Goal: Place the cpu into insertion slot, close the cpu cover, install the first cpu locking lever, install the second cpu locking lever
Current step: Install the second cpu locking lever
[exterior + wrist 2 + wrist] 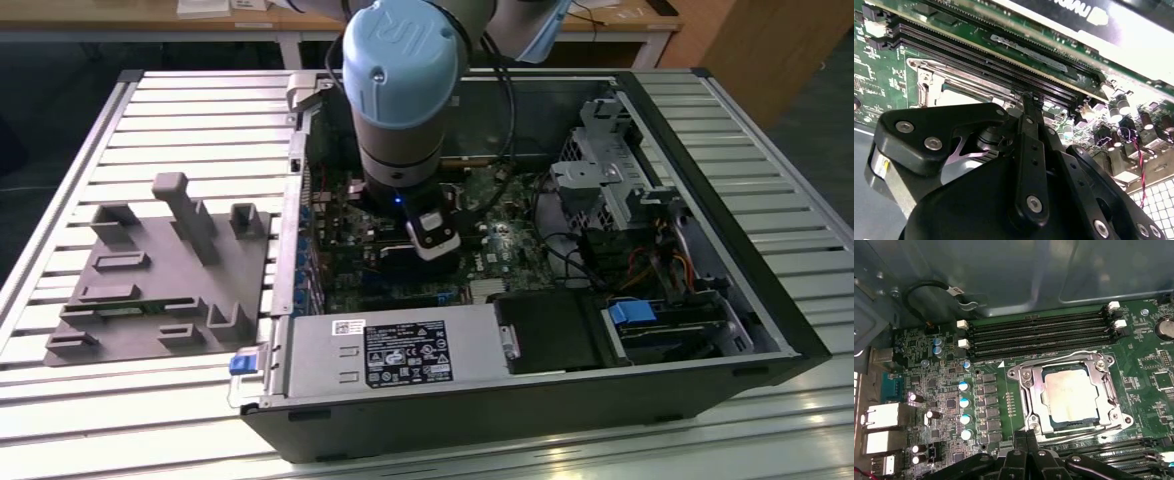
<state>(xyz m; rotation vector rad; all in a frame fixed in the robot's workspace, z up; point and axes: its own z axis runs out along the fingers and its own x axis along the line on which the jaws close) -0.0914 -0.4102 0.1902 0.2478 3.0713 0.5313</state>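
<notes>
The cpu [1070, 396], a pale silvery square, lies flat in the insertion slot [1022, 373] on the green motherboard. The cpu cover [1030, 390], a silver frame, lies down around it, with the chip showing through its window. Thin wire levers run along two sides of the frame, one [1064, 356] by the memory slots and one [1081, 436] on the side nearest the gripper. My gripper [1026, 439] is shut, its black fingers pressed together just off that near side. In the second wrist view the gripper's tip [1027, 100] sits at the socket's edge [929, 85]. The exterior view has the gripper [434, 245] low inside the open computer case.
Long black memory slots [1039, 330] flank the socket on two sides. Capacitors [965, 402] and rear ports [884, 415] stand beside it. In the exterior view, a power supply [387, 350], drive cage [614, 180] and cables crowd the case. A grey fixture [160, 270] sits on the slatted table.
</notes>
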